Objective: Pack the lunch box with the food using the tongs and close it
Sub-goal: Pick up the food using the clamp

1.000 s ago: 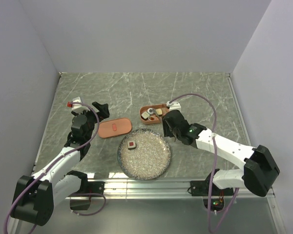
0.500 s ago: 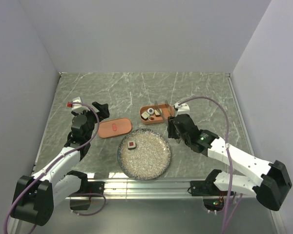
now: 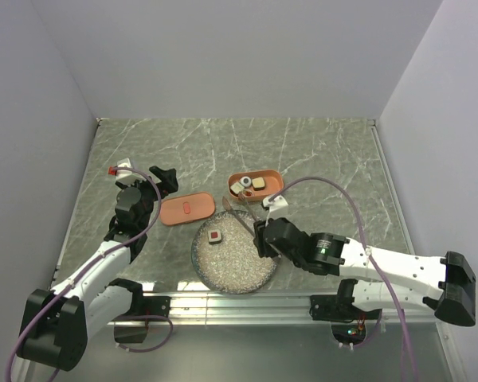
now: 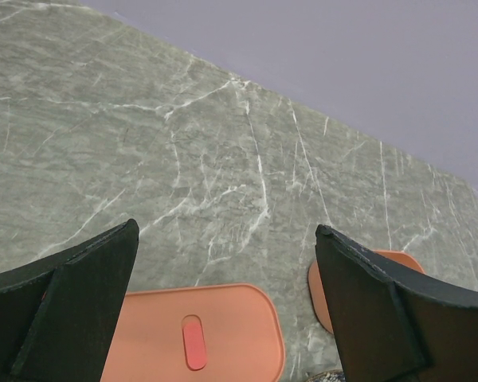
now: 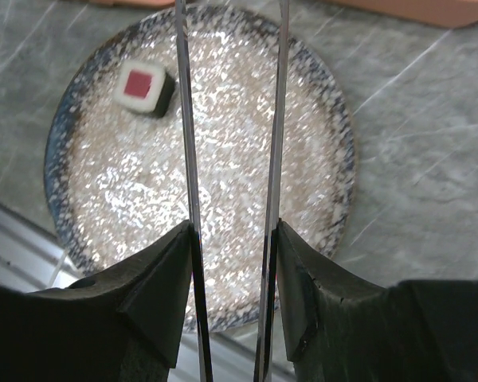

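Observation:
The salmon lunch box (image 3: 264, 177) lies behind the grey speckled plate (image 3: 237, 269) and holds several food pieces (image 3: 247, 185). Its flat lid (image 3: 187, 208) lies to the left, red mark up. One red-topped, dark-rimmed food piece (image 3: 215, 236) sits on the plate's left part (image 5: 142, 86). My right gripper (image 3: 262, 238) is shut on the tongs (image 5: 186, 143). Their two arms stand apart over the plate (image 5: 231, 159), tips past the top of the right wrist view. My left gripper (image 4: 227, 231) hangs open above the lid (image 4: 199, 334), holding nothing, with the box's end (image 4: 319, 286) beside its right finger.
The marble tabletop (image 3: 319, 151) is bounded by grey walls at the back and sides. A metal rail (image 3: 247, 301) runs along the near edge by the arm bases. The right arm's cable (image 3: 346, 191) loops above the table at right.
My right arm has swung from the lunch box back toward the near side, carrying the tongs over the plate. The left arm has stayed still.

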Robot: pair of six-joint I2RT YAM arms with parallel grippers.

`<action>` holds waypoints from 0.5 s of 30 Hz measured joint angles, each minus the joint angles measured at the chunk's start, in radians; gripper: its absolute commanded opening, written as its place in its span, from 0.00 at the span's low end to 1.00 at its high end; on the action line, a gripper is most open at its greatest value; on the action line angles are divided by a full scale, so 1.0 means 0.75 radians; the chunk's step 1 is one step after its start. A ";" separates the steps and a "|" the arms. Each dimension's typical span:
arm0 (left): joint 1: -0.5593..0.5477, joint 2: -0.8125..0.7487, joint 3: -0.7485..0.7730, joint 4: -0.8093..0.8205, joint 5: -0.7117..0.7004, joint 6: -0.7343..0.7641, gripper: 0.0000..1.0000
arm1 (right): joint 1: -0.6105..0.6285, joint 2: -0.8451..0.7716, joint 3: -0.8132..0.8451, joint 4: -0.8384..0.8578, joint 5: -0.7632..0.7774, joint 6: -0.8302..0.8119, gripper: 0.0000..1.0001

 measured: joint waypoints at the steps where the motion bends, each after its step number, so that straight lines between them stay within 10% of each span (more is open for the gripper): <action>1: 0.000 -0.001 0.000 0.000 0.000 0.000 0.99 | 0.026 0.000 0.000 -0.012 0.007 0.020 0.50; 15: 0.001 -0.050 0.000 -0.001 0.001 0.000 0.99 | 0.366 0.025 -0.069 -0.043 0.058 0.288 0.52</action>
